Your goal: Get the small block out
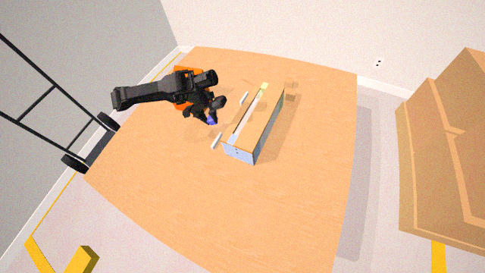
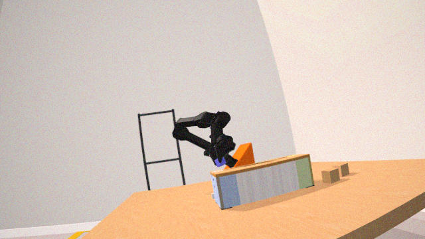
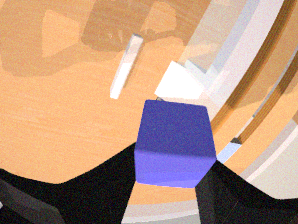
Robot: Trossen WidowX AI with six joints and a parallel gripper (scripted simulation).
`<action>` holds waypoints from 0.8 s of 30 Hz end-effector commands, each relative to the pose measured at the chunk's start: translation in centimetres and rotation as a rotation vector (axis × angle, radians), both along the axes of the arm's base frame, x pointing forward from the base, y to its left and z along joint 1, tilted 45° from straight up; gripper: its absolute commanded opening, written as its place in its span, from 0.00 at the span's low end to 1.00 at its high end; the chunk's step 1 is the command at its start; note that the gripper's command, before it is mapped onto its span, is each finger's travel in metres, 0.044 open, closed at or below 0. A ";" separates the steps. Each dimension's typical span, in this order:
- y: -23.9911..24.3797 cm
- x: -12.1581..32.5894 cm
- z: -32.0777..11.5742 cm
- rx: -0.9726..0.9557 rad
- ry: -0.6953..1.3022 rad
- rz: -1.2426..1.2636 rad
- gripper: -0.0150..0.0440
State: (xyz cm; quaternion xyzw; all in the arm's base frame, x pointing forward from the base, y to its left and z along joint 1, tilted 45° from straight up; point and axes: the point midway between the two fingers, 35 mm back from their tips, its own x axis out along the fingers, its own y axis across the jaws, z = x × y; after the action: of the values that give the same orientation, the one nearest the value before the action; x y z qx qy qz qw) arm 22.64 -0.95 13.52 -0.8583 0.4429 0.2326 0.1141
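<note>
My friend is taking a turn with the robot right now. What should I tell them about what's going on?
Gripper: shut on the blue block, which sits squarely between the two black fingers.
Block: out of the box, off the table, held in the air above the level of the box's top in the exterior view.
Box: upright on the table, beside the arm and not touched by it.
Done: block is out, picked up and raised.
Left: hold it still and keep it away from the box. No squeezing harder, no opening.
</note>
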 end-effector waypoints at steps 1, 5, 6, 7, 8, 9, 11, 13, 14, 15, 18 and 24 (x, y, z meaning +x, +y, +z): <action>0.4 0.1 0.6 -0.087 0.092 0.084 0.25; 0.6 0.1 0.8 -0.181 0.199 0.168 0.25; 0.7 0.0 0.9 -0.205 0.226 0.189 0.25; 0.7 0.0 0.9 -0.228 0.253 0.210 0.25; 0.8 0.0 1.0 -0.252 0.280 0.231 0.25; 0.8 0.0 1.1 -0.276 0.307 0.251 0.25; 1.0 0.0 1.2 -0.323 0.361 0.292 0.25; 1.1 -0.1 1.3 -0.371 0.414 0.333 0.25; 1.2 -0.1 1.4 -0.396 0.441 0.353 0.25; 1.2 -0.1 1.5 -0.416 0.464 0.369 0.25; 1.2 -0.1 1.5 -0.432 0.482 0.382 0.25; 1.2 -0.1 1.5 -0.432 0.482 0.382 0.25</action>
State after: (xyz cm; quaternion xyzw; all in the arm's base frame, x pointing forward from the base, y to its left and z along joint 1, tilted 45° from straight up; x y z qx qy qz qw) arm 22.41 0.22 14.78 -0.8503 0.3291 0.3484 -0.2176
